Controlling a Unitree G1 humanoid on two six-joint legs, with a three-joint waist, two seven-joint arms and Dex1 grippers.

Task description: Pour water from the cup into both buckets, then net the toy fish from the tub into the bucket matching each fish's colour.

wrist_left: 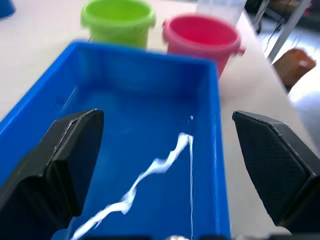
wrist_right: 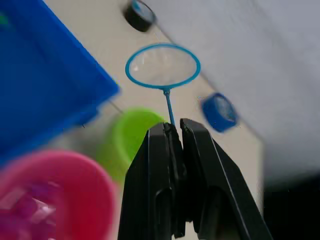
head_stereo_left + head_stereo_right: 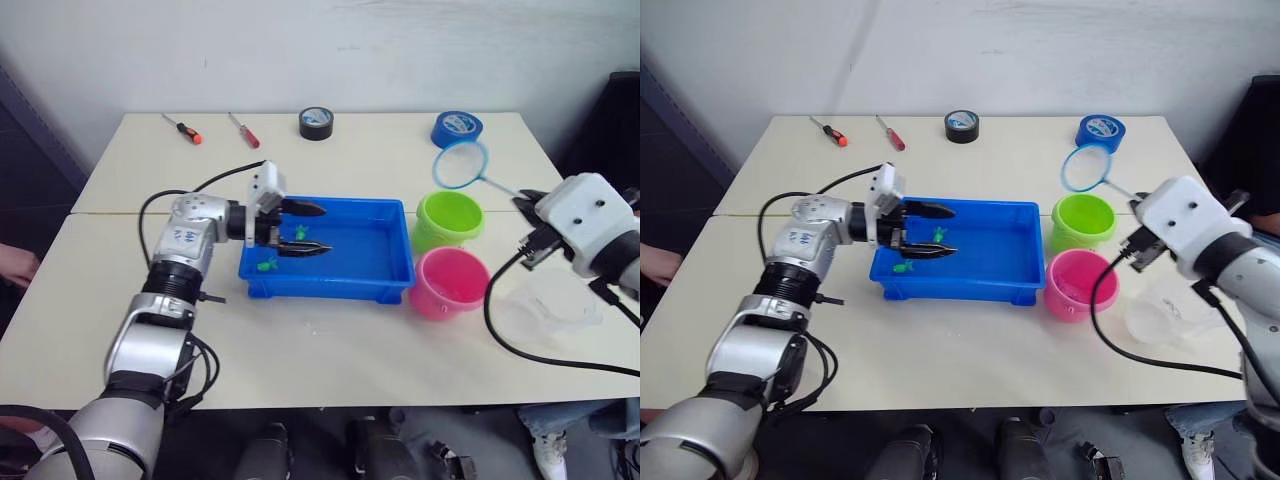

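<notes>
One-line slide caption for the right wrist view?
Right gripper shut on the net handle, hoop above the green bucket.

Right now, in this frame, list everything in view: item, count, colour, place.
tub: 1, bright blue, table centre.
toy fish: at least 2 green, in the tub's left end; more cannot be told.
green bucket: 1, lime, right of the tub.
pink bucket: 1, in front of the green one.
net: 1, blue hoop, held in the air behind the green bucket.
cup: 1, clear, table's right edge.
screwdrivers: 2, red-handled, far left.
black tape roll: 1, far centre.
blue tape roll: 1, far right.
left gripper: open, over the tub's left end.
right gripper: shut on the net's handle.
</notes>
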